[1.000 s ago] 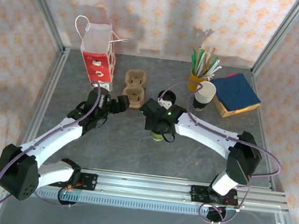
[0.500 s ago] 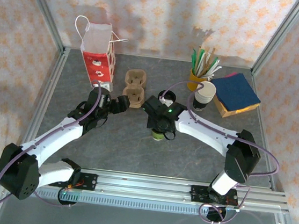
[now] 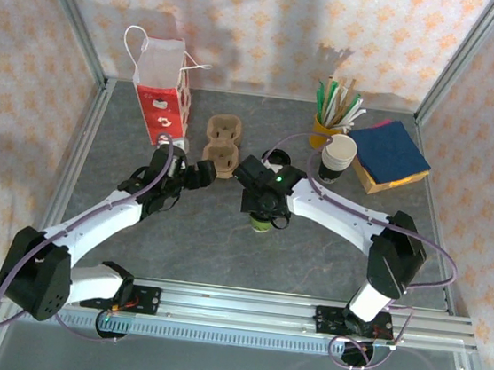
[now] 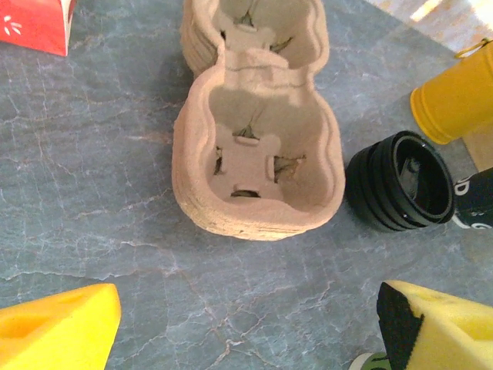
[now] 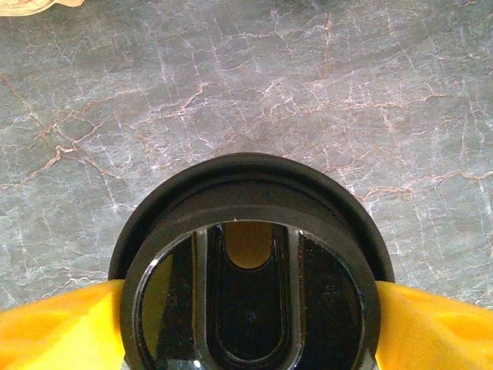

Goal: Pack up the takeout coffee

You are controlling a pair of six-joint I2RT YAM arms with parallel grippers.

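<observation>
The takeout coffee (image 3: 260, 225) stands mid-table under my right gripper (image 3: 262, 209), with a greenish cup bottom showing below it. In the right wrist view its round black lid (image 5: 250, 254) sits between my yellow fingers (image 5: 54, 324), which touch the rim on both sides; the right gripper (image 5: 250, 308) is shut on it. My left gripper (image 3: 206, 170) hovers open just before the brown pulp cup carrier (image 3: 222, 145). In the left wrist view the left gripper (image 4: 250, 316) has only bare table between its fingertips, and the carrier (image 4: 254, 154) lies ahead.
A red-and-white bag (image 3: 162, 86) stands at the back left. A yellow cup of stir sticks (image 3: 330, 123), an open paper cup (image 3: 338, 157) and blue napkins (image 3: 391, 152) are at the back right. A stack of black lids (image 4: 399, 181) sits right of the carrier.
The left arm has edged slightly downward. The right gripper stays over the lidded cup, almost unmoved.
</observation>
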